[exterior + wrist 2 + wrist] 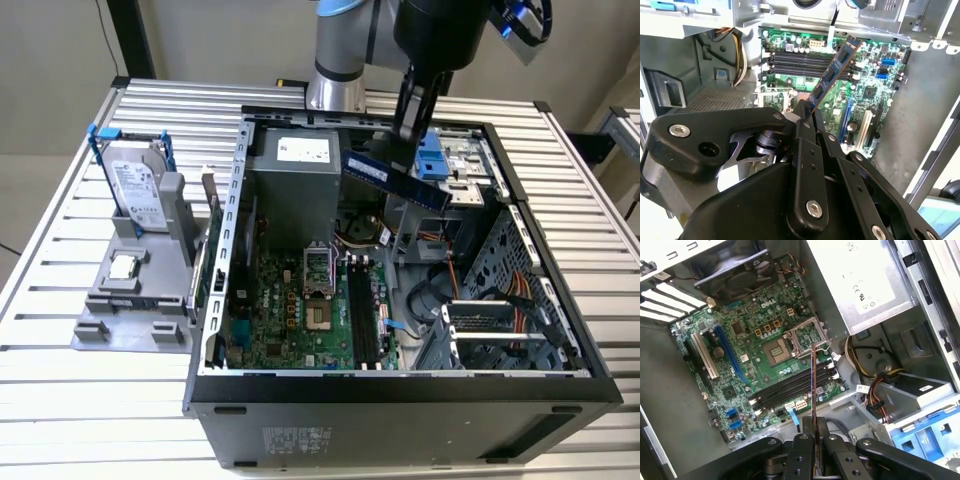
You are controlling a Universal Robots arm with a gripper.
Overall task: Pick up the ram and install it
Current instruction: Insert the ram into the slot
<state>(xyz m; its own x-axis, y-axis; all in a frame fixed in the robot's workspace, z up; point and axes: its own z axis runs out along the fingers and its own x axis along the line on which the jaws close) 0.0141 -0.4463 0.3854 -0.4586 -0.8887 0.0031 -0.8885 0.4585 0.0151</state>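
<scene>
Ram [396, 181] pinched in gripper [408, 135], held in the air over open computer case [400, 385]
The fingers press onto the middle of the tilted ram, which hangs near the blue drive bracket [432, 160], well above the motherboard [290, 310]; in the second wrist view one end lies over the black memory slots [790, 59] without touching them

The exterior view looks steeply down on the motherboard [300, 310] from high and well back. Both wrist views look past the gripper [815, 440] and ram [836, 67], from opposite sides, down at that motherboard from much nearer; all three share it.
</scene>
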